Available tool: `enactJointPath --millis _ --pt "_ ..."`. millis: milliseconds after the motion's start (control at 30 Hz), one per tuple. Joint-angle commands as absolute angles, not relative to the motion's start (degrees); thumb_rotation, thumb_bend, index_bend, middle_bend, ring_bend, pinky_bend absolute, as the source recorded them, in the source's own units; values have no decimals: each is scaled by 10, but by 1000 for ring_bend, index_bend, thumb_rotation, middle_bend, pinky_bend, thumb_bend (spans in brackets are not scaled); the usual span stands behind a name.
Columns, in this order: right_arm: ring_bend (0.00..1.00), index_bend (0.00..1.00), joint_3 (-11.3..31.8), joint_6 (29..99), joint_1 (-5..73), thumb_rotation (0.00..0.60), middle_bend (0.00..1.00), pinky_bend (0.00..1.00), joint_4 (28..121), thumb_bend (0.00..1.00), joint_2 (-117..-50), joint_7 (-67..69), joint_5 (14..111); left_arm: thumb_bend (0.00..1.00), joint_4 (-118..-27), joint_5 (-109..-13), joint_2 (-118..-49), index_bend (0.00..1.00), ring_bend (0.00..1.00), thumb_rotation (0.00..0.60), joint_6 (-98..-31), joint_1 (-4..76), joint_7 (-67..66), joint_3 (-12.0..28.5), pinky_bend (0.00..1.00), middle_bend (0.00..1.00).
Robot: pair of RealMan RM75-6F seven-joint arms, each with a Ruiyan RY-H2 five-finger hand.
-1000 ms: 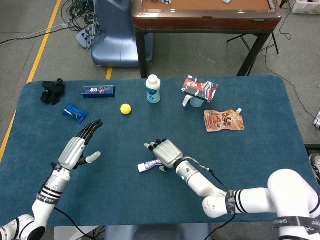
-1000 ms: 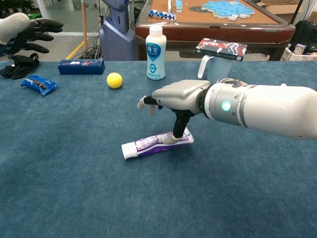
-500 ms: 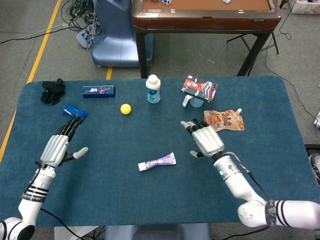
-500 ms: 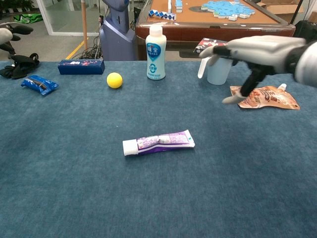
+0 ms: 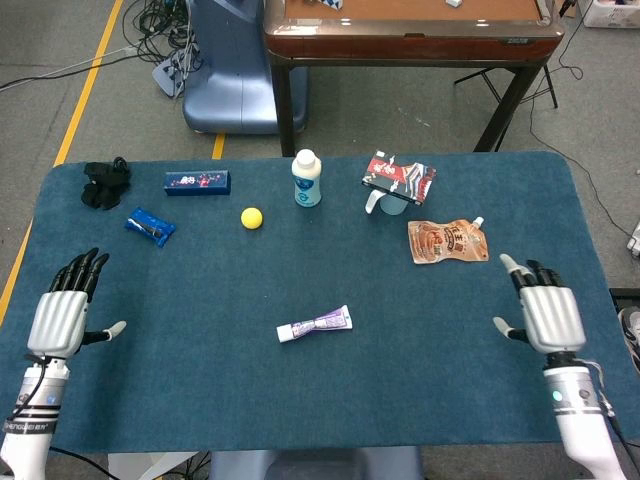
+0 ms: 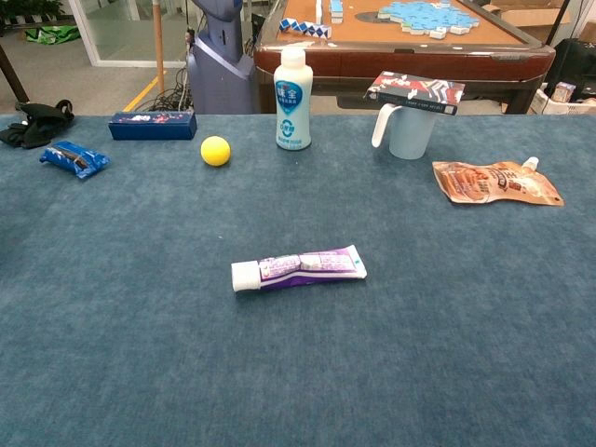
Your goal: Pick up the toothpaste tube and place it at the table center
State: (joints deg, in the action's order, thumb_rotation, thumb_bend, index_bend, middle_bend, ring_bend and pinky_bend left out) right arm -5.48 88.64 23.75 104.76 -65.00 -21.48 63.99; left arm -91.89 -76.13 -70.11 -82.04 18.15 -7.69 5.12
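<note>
The purple and white toothpaste tube (image 5: 315,325) lies flat near the middle of the blue table (image 5: 200,370), its white cap pointing left; the chest view shows the tube (image 6: 299,268) alone, with no hand in frame. My left hand (image 5: 62,312) hovers at the table's left edge, fingers spread and holding nothing. My right hand (image 5: 546,312) is at the right edge, far from the tube, fingers apart and empty.
Along the back stand a white bottle (image 5: 307,178), a yellow ball (image 5: 251,218), a blue box (image 5: 197,182), a blue wrapper (image 5: 149,226), a black cloth (image 5: 105,183), a cup with a book on it (image 5: 397,183) and an orange pouch (image 5: 447,241).
My right hand let go of the tube and drew back to the right edge. My left hand pulled away to the left edge. The tube stays in the middle.
</note>
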Motion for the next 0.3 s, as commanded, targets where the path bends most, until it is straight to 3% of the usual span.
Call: enactJointPath --millis 33,300 --pt "159 138 -70 938 178 600 293 196 1030 233 -645 -190 667 0 -939 -776 -696 0 0 580 -851 154 -93 35 77 2" --pt "176 166 -70 946 128 600 317 195 1020 233 -641 -171 696 0 -968 -807 -701 0 0 578 -888 118 -114 16 74 3"
